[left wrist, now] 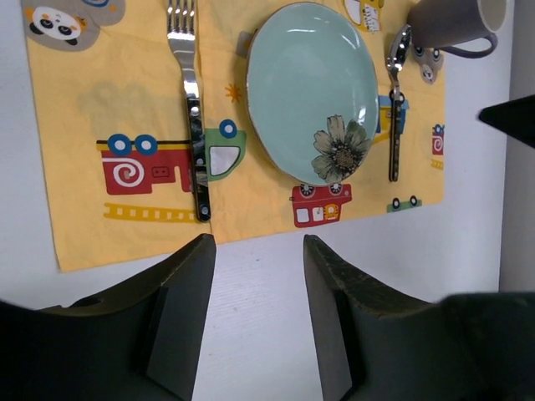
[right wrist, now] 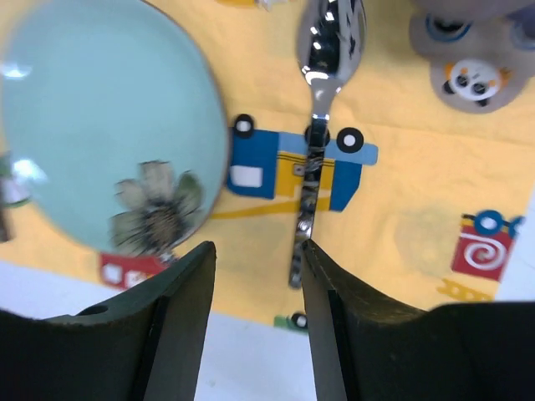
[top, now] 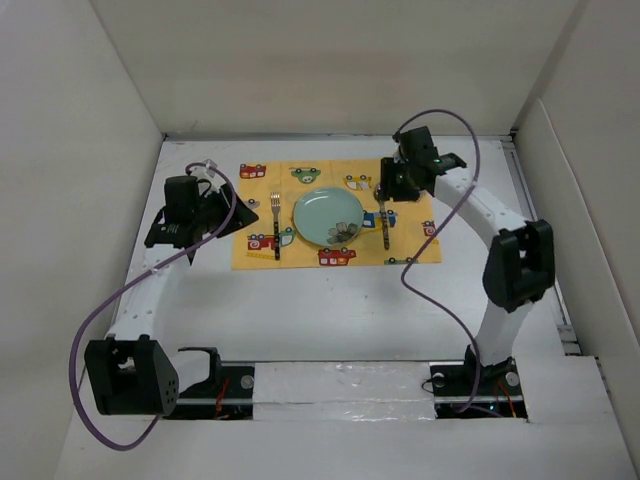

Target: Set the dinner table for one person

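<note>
The white dinner table [top: 330, 310] carries a yellow car-print placemat [top: 300, 258]. On the mat lie a light-blue plate [top: 328, 216] with a flower print, a fork [top: 276, 225] to its left and a spoon [top: 383, 228] to its right. In the left wrist view the fork [left wrist: 192, 125], plate [left wrist: 313, 92], spoon [left wrist: 394, 109] and a grey mug [left wrist: 456, 23] show. My left gripper [top: 248, 212] is open and empty at the mat's left edge [left wrist: 255, 251]. My right gripper [top: 388, 190] is open and empty above the spoon [right wrist: 322, 100], beside the plate [right wrist: 100, 117]. It hides the mug in the top view.
White walls enclose the table on the left, back and right. Purple cables loop from both arms over the table, one [top: 440, 300] near the mat's right front corner. Bare white surface [left wrist: 468, 242] lies in front of the mat.
</note>
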Available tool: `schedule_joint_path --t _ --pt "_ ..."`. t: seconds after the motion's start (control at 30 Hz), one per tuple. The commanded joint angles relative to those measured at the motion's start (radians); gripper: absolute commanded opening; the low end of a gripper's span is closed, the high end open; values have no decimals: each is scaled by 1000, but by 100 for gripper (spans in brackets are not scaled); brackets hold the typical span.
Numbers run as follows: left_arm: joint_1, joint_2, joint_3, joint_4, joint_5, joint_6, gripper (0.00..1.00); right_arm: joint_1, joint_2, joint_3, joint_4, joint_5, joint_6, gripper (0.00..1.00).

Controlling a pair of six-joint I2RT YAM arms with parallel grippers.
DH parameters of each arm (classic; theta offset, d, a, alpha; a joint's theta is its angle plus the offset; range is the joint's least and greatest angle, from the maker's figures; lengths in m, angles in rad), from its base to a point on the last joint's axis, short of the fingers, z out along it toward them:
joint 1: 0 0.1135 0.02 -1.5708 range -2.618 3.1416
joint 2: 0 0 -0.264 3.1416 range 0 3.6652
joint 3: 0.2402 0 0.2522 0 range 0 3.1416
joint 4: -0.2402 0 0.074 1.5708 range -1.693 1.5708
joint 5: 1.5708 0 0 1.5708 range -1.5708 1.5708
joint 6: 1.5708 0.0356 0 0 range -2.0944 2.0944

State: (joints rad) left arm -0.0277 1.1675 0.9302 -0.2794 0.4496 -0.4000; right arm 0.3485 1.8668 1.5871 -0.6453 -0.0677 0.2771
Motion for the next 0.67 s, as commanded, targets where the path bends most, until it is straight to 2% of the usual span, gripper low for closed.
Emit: schedule_joint_path --t 0.0,0.07,0.17,0.2,0.3,0.47,0.63 --pt "-14 -8 93 -3 35 20 44 3 -240 39 2 -23 -38 51" --pt "-14 -15 159 -4 47 1 48 -22 -400 14 51 6 -27 51" --pt "-14 -51 284 19 38 -62 53 -66 -651 -100 250 104 3 55" --pt "-14 -60 318 25 5 -85 54 -77 -711 -131 350 126 28 63" --pt "-14 -120 430 66 -58 -172 58 -129 -886 -223 482 219 89 77" --pt "-14 -158 568 40 -172 -189 61 -155 -917 -190 446 324 76 85" --pt "-14 -164 483 46 -174 -194 66 -155 -838 -179 395 244 82 91"
